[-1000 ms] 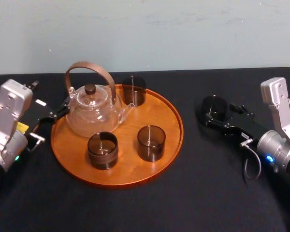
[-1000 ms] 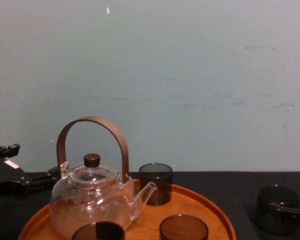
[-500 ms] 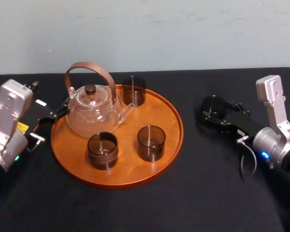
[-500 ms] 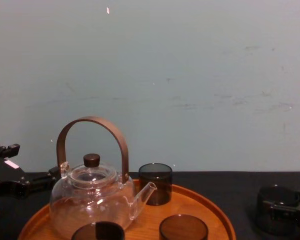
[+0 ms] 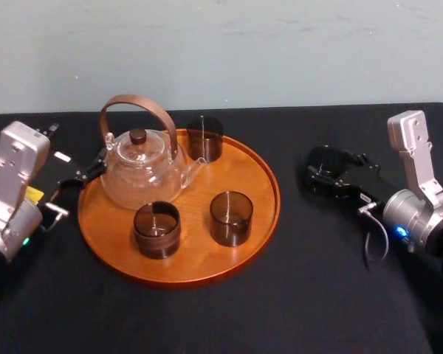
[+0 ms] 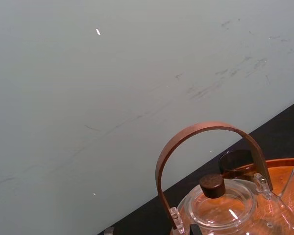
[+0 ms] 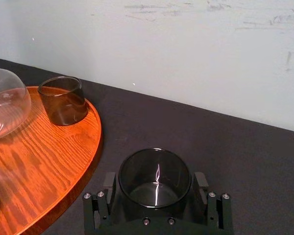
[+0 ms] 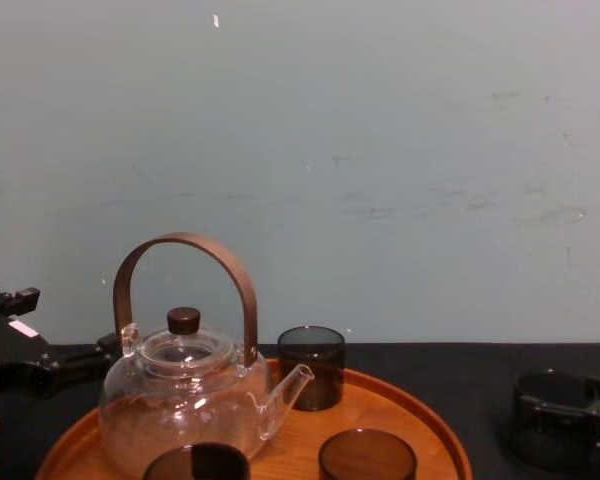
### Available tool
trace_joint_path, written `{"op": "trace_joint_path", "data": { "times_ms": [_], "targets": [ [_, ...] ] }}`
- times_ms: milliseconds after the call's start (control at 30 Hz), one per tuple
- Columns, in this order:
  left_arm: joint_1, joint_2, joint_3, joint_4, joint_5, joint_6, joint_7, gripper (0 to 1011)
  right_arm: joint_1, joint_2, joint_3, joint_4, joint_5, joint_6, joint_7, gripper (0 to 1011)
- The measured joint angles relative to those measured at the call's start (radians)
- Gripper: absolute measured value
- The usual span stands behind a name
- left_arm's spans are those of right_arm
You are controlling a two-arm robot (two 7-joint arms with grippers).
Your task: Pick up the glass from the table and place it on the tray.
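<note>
Black matte desk [image 5: 295,295] carries the large round orange-brown wooden tray [image 5: 244,158] and, well apart on the robot's right, the dark smoky cylindrical glass [image 7: 155,176], upright and not yet lifted. The right claw [image 5: 335,169] reaches around it, jaws released on either side; by my judgement, clamping, lifting and setting down are all left. The left claw [image 5: 85,171] sits parked by the tray's left rim; it is released.

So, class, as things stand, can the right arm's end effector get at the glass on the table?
Probably yes: the right end effector sits around the glass on the table, with nothing between them.
</note>
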Motion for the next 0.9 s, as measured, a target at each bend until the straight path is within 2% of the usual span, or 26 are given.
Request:
{"op": "trace_joint_path", "data": {
  "times_ms": [367,533,567,900],
  "targets": [
    [0.000,0.000,0.000,0.000,0.000,0.000,0.000,1001,0.003,-0.001,0.001,-0.001,-0.004,0.005,-0.006,1002],
    [0.000,0.000,0.000,0.000,0.000,0.000,0.000,1001,0.003,0.000,0.001,-0.001,-0.003,0.005,-0.006,935],
    [0.000,0.000,0.000,0.000,0.000,0.000,0.000,1001,0.003,0.000,0.001,-0.001,-0.003,0.005,-0.006,894],
    [0.000,0.000,0.000,0.000,0.000,0.000,0.000,1001,0.002,0.000,0.001,-0.002,-0.002,0.005,-0.005,889]
  ]
}}
